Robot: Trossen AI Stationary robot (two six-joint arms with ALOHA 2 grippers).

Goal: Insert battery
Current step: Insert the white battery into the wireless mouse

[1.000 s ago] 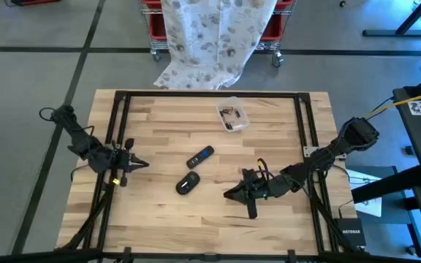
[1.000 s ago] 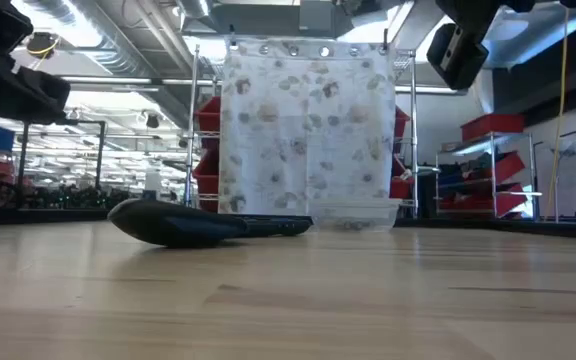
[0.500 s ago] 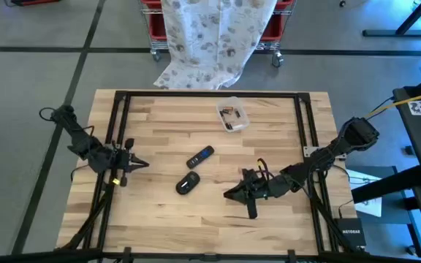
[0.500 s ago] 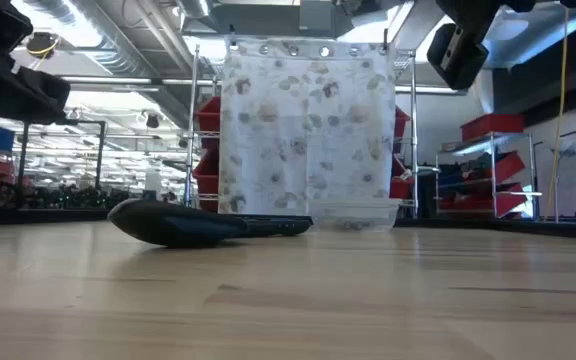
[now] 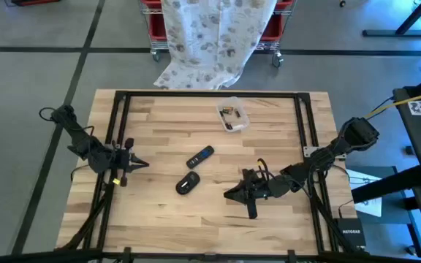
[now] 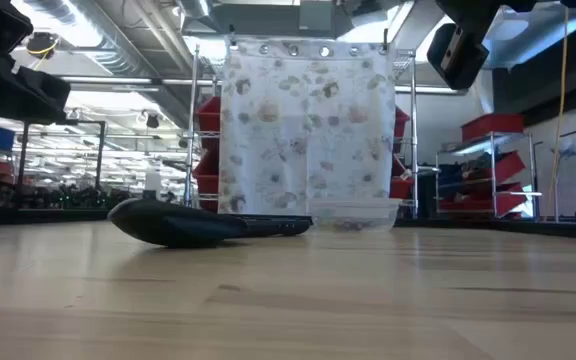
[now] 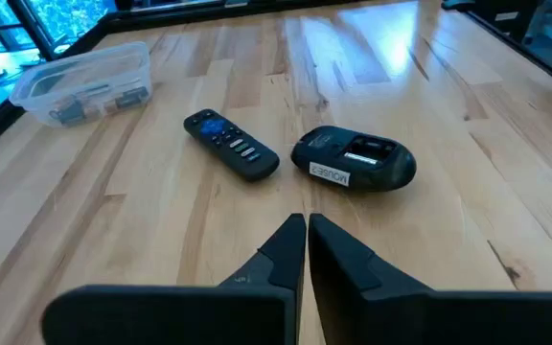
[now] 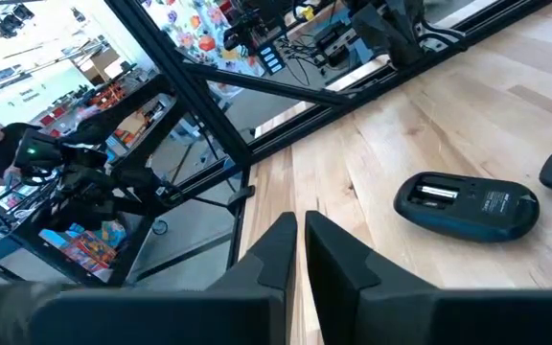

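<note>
Fingers: left gripper [image 7: 306,251] pressed together, empty, at tabletop's [image 5: 159,212] left edge; right gripper [image 8: 298,251] likewise, right of mouse [image 5: 187,184]. Mouse: mid-tabletop, upturned, battery bay open. Batteries: apparently in clear tub [image 5: 232,115], far side. Step: none begun. Next: fetch battery.

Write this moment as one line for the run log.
left gripper: shut, idle at left edge | right gripper: shut, near mouse | mouse: upside down, bay open | remote: beside | box: far side

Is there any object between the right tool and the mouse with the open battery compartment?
Nothing visible does. Only bare table lies between the right tool and the mouse; the remote sits farther back.
</note>
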